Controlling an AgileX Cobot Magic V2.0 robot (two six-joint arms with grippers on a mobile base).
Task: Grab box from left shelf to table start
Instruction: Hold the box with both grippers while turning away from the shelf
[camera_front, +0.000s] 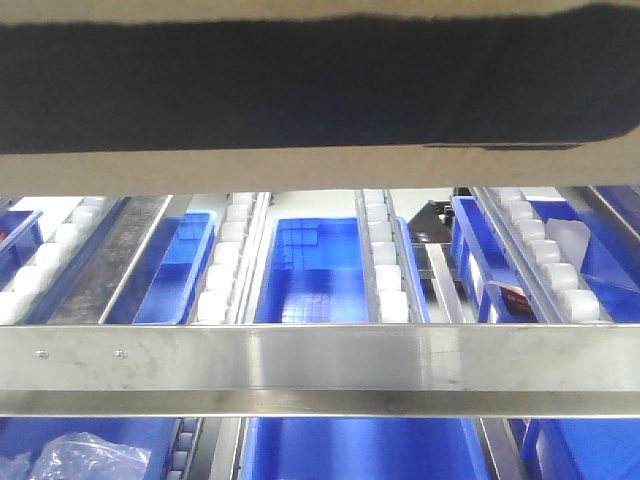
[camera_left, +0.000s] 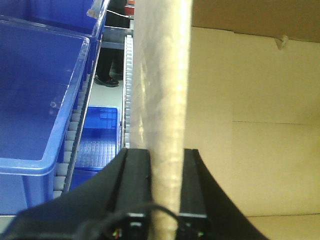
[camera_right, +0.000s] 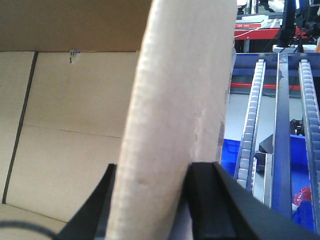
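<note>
The box (camera_front: 320, 85), brown cardboard with a black printed panel, fills the top of the front view, held above the left shelf's silver front rail (camera_front: 320, 360). In the left wrist view my left gripper (camera_left: 166, 155) is shut on the box's upright cardboard wall (camera_left: 162, 75), one black finger on each side; the box's open inside (camera_left: 250, 125) lies to the right. My right gripper (camera_right: 152, 172) is likewise shut on the opposite wall (camera_right: 185, 75), with the box's inside (camera_right: 75, 125) to its left. The table is out of view.
Blue bins (camera_front: 315, 270) sit between white roller tracks (camera_front: 385, 260) behind and below the rail. A clear plastic bag (camera_front: 80, 455) lies in a lower bin. A large blue bin (camera_left: 35, 100) is left of my left gripper. Roller lanes (camera_right: 252, 125) run right of my right gripper.
</note>
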